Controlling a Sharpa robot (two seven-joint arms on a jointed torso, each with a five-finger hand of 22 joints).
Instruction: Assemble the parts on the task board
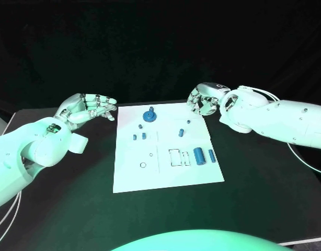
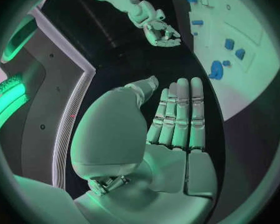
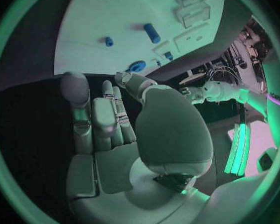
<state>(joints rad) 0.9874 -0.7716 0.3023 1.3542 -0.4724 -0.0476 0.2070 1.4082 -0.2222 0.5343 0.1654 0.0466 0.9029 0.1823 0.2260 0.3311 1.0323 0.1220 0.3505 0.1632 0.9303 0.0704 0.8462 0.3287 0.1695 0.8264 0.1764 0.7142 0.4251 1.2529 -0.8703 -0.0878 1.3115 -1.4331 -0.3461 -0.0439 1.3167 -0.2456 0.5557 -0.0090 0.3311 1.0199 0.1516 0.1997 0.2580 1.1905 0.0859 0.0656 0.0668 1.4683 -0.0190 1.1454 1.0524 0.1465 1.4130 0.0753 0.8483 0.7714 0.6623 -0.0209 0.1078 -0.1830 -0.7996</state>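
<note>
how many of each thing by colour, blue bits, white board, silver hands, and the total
blue parts: 9, as far as the head view lets me tell
white task board: 1
silver hands: 2, the left hand and the right hand, both holding nothing
total: 12

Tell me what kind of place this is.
Likely a robotics lab test bench: a black table carries a white task board with small blue parts, and a left robot hand and right robot hand hover empty at its far corners.
</note>
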